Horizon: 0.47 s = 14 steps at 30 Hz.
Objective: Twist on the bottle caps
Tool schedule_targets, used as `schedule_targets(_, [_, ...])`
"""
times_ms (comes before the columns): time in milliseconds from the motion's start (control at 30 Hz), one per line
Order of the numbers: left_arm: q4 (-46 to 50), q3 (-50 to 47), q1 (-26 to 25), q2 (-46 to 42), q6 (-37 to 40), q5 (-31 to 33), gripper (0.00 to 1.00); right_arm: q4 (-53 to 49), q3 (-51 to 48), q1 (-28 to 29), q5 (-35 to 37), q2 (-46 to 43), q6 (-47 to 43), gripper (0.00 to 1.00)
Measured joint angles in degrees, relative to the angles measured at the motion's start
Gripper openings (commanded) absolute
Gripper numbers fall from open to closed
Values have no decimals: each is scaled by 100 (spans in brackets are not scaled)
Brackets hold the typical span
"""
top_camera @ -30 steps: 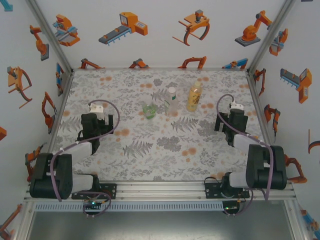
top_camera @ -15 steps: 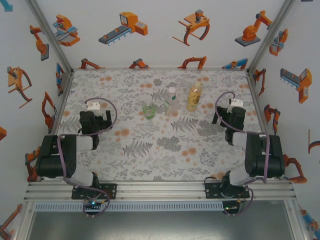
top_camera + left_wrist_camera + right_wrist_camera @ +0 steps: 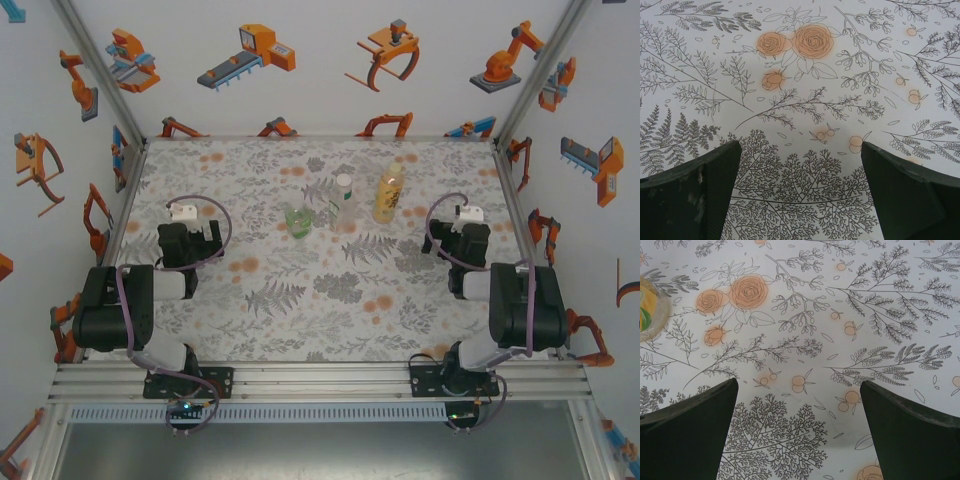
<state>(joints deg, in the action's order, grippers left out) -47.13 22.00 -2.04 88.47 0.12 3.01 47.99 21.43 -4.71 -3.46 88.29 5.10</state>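
Both arms hang low on their own sides. The left gripper and right gripper are spread wide and empty, I'd guess ready to reach in. The bottles stand clustered mid-table toward the far side, well apart from both. Can't tell about the caps, too small.

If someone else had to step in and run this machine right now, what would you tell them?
Left gripper: jaws open, empty, above the table.
Right gripper: jaws open, empty too.
Amber bottle, clear bottle and squat green bottle stand upright close together, far-centre, between the arms; neither gripper touches them.
Done: nothing I can confirm; the caps are too small to judge from here.
Left: screw a cap tight on each bottle.
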Motion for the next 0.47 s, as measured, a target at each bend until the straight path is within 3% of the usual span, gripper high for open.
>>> schedule_targets(467, [0, 2, 0, 0, -22, 0, 97, 50, 0, 2, 2, 0, 0, 99])
